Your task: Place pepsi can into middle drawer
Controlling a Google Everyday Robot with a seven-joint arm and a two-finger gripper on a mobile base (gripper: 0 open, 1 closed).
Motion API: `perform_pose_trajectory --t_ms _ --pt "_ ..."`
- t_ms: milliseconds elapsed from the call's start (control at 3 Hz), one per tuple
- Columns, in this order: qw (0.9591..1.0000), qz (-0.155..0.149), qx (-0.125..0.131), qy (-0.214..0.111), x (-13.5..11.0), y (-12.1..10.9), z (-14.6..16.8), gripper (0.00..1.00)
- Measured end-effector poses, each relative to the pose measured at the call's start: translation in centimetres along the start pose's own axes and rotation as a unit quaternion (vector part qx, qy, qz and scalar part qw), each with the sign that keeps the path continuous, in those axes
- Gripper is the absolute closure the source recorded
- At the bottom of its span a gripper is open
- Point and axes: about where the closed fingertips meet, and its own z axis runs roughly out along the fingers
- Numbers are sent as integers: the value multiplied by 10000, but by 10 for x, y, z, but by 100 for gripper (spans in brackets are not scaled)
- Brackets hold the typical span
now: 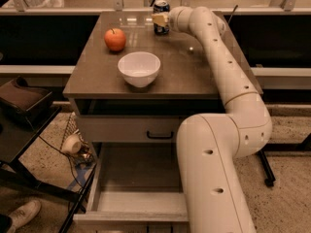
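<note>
The pepsi can (162,7), dark blue with a silver top, stands upright at the back edge of the brown tabletop (184,74). My gripper (159,19) is right at the can, in front of its middle, at the end of the white arm (228,67) that reaches across the table from the right. The middle drawer (131,204) is pulled open at the bottom of the cabinet, with pale sides and a grey-brown floor. My arm's lower part covers its right side.
A red apple (115,39) and a white bowl (139,68) sit on the table's left half. The upper drawer (121,129) with a black handle is closed. A shoe (22,213) and black stand legs are on the floor at left.
</note>
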Motion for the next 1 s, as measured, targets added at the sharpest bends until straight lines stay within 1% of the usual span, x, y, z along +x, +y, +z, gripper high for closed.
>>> perform_pose_trajectory --t_ms 333,667,1000 --pt "10000 -30 1 -2 -4 2 0 100" --pt "9998 -186 93 15 -27 2 -8 100" --pt "9991 -317 233 178 -46 -2 -24 100"
